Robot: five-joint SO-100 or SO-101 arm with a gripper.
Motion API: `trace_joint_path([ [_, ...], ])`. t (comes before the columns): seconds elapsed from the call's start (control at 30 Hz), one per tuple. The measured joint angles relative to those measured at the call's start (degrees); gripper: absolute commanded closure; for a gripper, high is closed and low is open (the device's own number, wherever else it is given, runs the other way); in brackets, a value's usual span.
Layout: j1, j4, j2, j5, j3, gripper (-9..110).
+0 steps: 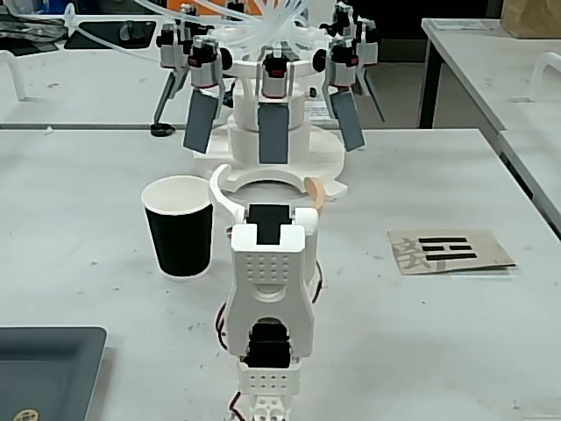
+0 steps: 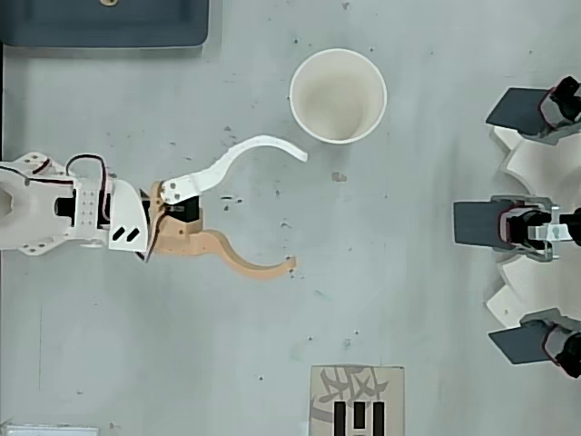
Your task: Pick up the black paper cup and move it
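The black paper cup (image 1: 180, 230) stands upright on the white table, left of the arm in the fixed view; the overhead view shows its white inside (image 2: 338, 95). My gripper (image 2: 298, 209) is open wide, with a curved white finger (image 2: 245, 152) and a curved orange finger (image 2: 245, 265). It holds nothing. The white fingertip ends just short of the cup's rim, below and to its left in the overhead view, not touching. In the fixed view the gripper (image 1: 267, 180) is partly hidden behind the white arm body (image 1: 270, 281).
A white machine with grey paddles (image 1: 273, 114) stands at the back, at the right edge in the overhead view (image 2: 526, 222). A dark tray (image 1: 44, 360) lies near left, top left from overhead (image 2: 100, 23). A printed card (image 1: 449, 250) lies right of the arm.
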Motion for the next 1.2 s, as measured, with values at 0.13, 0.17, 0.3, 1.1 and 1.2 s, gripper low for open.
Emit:
trace_joint_path([
  [0.13, 0.00, -0.97, 1.85, 0.00, 1.23, 69],
  [0.17, -0.09, -1.23, 2.02, 0.00, 1.23, 69],
  [0.3, -2.29, -2.46, 2.81, 0.00, 3.16, 69],
  [1.1, -13.54, -2.90, -5.89, -4.04, 1.14, 66],
  [1.2, -14.59, -2.90, -8.53, -4.04, -0.97, 65],
])
